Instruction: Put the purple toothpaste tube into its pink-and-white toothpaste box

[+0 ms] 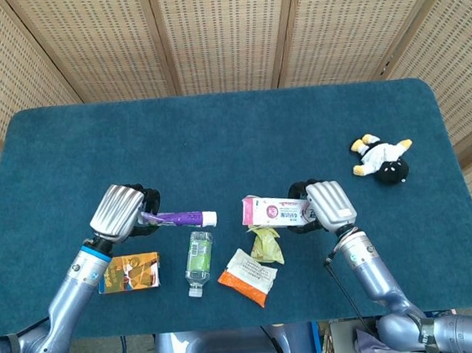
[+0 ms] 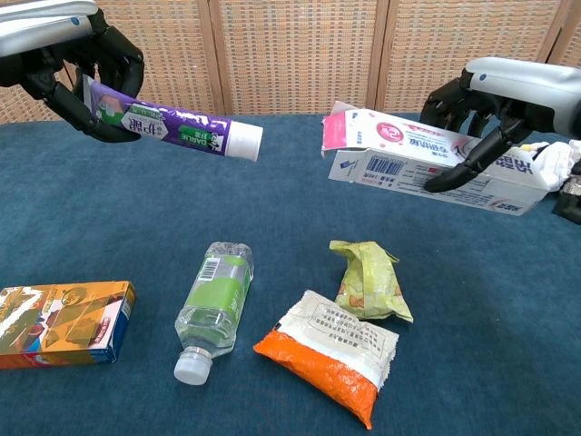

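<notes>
My left hand [image 1: 121, 212] [image 2: 64, 54] grips the flat end of the purple toothpaste tube [image 1: 180, 220] [image 2: 172, 129], held off the table with its white cap [image 2: 244, 142] pointing right. My right hand [image 1: 328, 204] [image 2: 504, 95] holds the pink-and-white toothpaste box [image 1: 276, 212] [image 2: 427, 156] in the air. The box's open pink-flapped end [image 2: 337, 127] faces left toward the cap. A gap separates cap and box opening.
On the blue table [image 1: 233, 136] lie an orange snack box [image 2: 64, 323], a clear bottle with green label [image 2: 215, 304], a yellow-green wrapper [image 2: 369, 280], and an orange-and-white packet [image 2: 329, 352]. A plush toy [image 1: 382, 158] lies at the far right.
</notes>
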### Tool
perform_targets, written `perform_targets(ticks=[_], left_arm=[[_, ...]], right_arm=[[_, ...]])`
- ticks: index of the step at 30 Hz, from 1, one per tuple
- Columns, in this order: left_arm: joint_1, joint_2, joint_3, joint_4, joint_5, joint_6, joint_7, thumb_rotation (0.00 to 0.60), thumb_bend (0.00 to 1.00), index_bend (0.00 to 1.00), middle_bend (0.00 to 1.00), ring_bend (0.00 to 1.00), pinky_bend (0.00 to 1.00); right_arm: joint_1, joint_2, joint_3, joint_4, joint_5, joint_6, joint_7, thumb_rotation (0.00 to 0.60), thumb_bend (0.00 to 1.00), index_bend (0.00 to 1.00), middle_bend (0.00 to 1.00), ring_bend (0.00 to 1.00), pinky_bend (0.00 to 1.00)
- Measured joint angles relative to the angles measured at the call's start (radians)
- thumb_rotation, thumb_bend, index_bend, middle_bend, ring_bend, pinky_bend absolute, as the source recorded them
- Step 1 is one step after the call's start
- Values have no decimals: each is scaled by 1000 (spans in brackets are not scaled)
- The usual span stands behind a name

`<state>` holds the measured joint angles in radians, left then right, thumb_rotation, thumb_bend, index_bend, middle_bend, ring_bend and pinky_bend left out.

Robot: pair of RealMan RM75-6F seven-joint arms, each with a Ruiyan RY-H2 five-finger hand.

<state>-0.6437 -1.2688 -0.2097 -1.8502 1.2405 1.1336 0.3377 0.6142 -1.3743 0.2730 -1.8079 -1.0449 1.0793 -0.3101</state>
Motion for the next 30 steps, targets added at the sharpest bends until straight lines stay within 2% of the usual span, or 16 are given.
perform_targets(ticks=[13,30], left_arm=[[-30,-25,-6,-2,-66,-15,60,600,312,824,686,585,648],[-66,-86,-11,6,-92,-14,87,600,313,824,686,585,648]], right_arm=[[18,-1,-9,-20,14,11,-11,600,0,593,515,414,445],[35,-15,-22,-31,25,23,-21,600,1,594,515,414,445]])
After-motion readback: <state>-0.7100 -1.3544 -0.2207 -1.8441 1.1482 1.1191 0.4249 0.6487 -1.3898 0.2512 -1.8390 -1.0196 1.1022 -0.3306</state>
